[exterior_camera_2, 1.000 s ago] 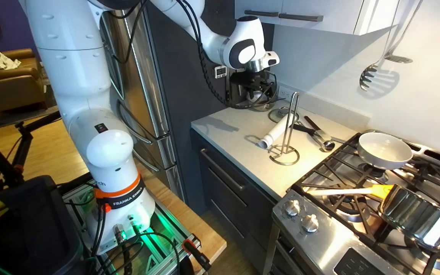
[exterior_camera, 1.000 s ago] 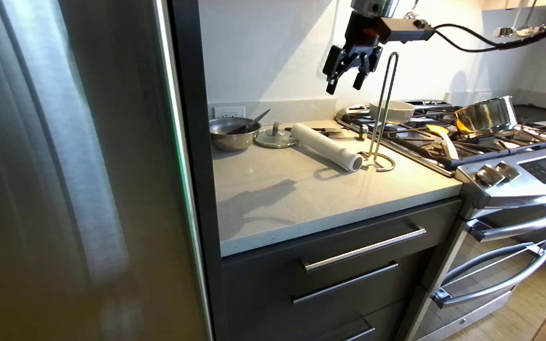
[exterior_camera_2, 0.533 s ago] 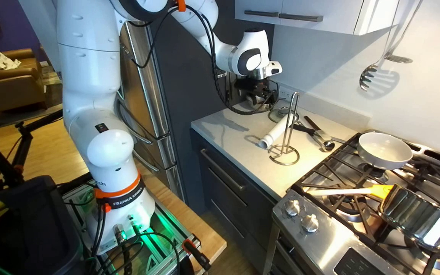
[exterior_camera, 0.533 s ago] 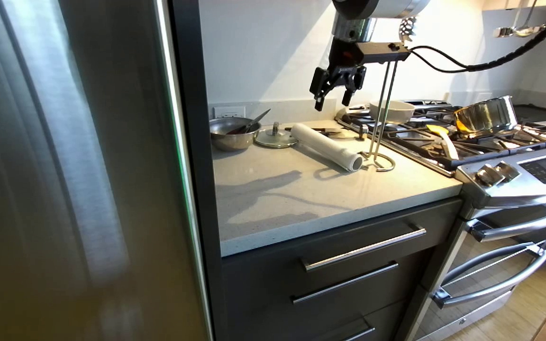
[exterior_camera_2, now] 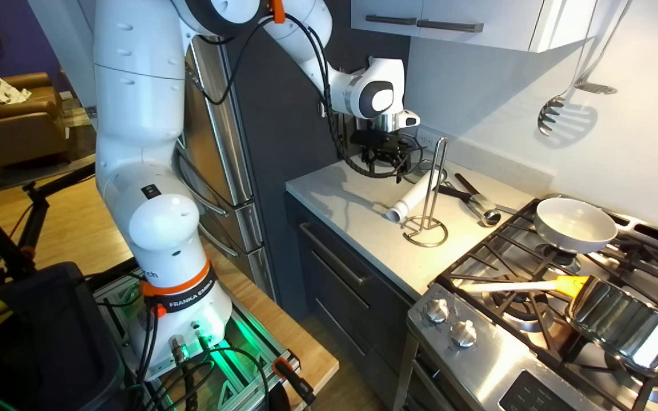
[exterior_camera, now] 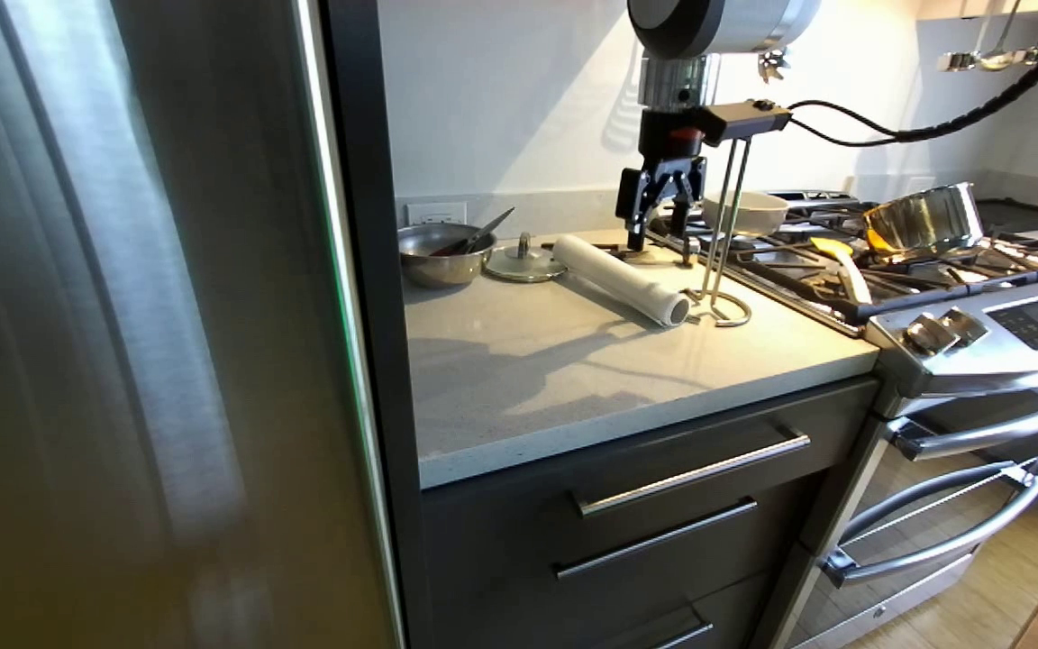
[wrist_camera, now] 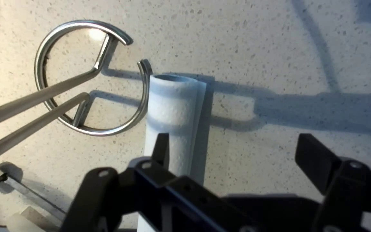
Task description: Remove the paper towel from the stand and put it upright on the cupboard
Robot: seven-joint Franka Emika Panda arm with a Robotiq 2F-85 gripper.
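Paper towel (wrist_camera: 172, 119) lies on its side on the counter (wrist_camera: 253, 48), off the stand (wrist_camera: 66, 83) at ten o'clock in the wrist view. End effector (wrist_camera: 235, 148) hangs above, spread wide; I'd nudge toward nine to centre, sink straight down, squeeze lightly, then tip upright.

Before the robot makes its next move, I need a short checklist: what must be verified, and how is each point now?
1. Paper towel off the stand: ok, it lies on the counter.
2. Stand upright: ok.
3. Hand open: ok, its fingers are apart.
4. Towel centred between the fingers: not ok; in the wrist view one finger covers part of it.
5. Towel free of the stand: cannot tell; its end lies too close to judge.
6. Towel upright: not ok; it lies on its side.
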